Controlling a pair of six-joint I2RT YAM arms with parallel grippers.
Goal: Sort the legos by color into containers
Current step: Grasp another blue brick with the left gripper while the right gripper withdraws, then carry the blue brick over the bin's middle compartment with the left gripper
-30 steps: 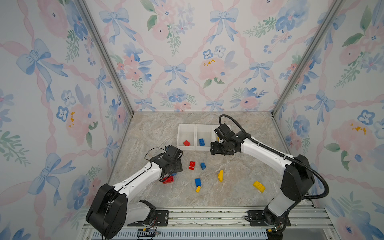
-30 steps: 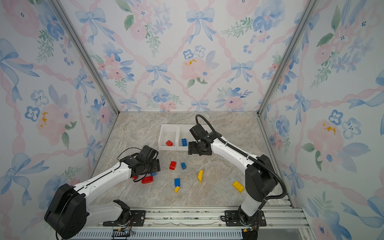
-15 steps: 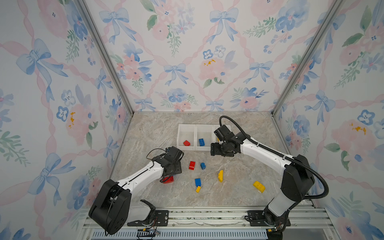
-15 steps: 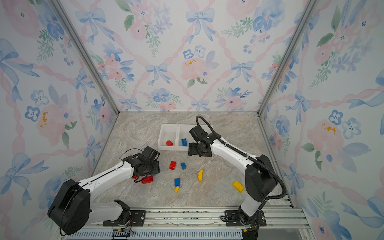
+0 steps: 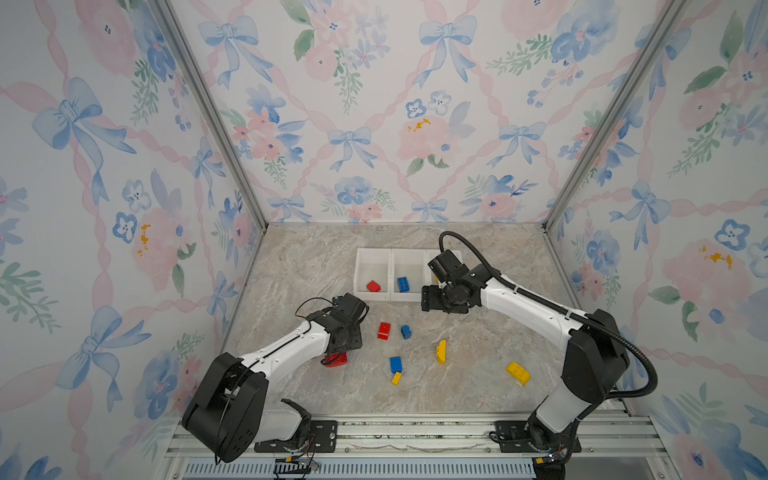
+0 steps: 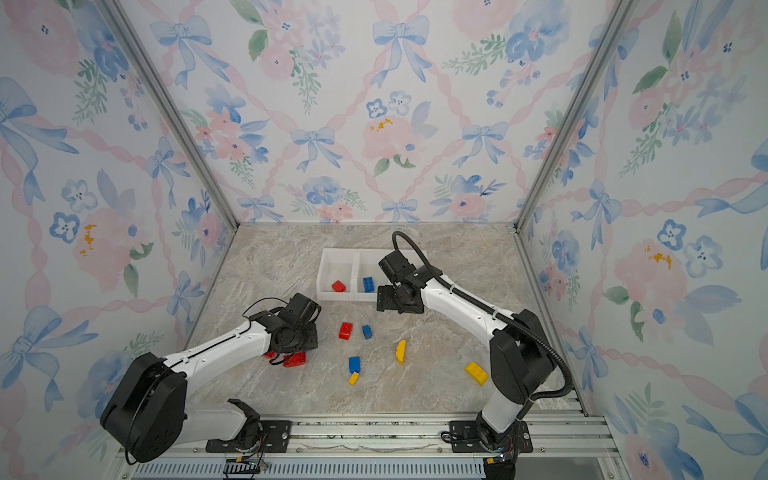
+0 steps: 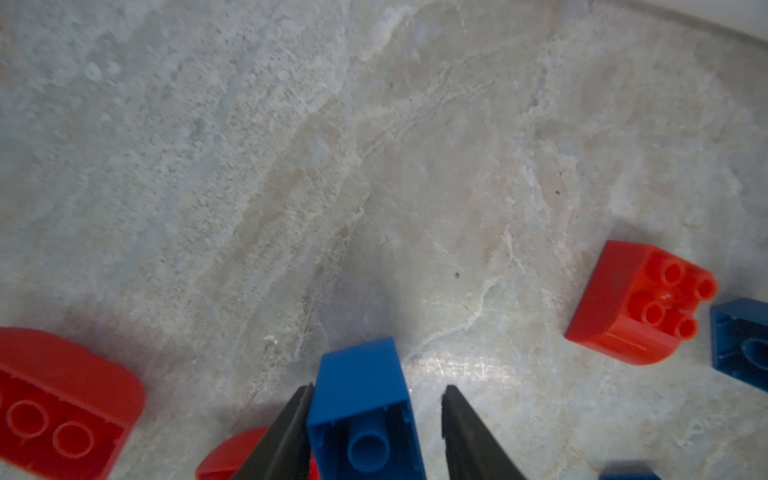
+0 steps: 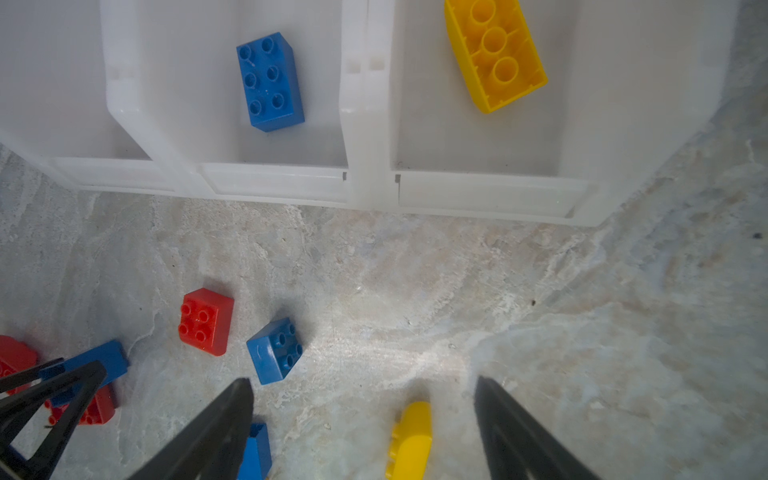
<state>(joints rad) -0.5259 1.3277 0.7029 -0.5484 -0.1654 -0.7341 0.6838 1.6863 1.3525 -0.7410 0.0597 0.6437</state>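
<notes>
Two red bricks lie on the tabletop just beside the left hand, whose jaws stand narrow around a blue brick, one finger touching it, the other just clear. Further right, the right hand hangs wide open before the bins, with a curved yellow brick on the tabletop apart from it.

We hold our left arm low, wrist above the left gripper, jaws partly apart. Our right arm stretches out, right gripper hanging, jaws wide apart.
</notes>
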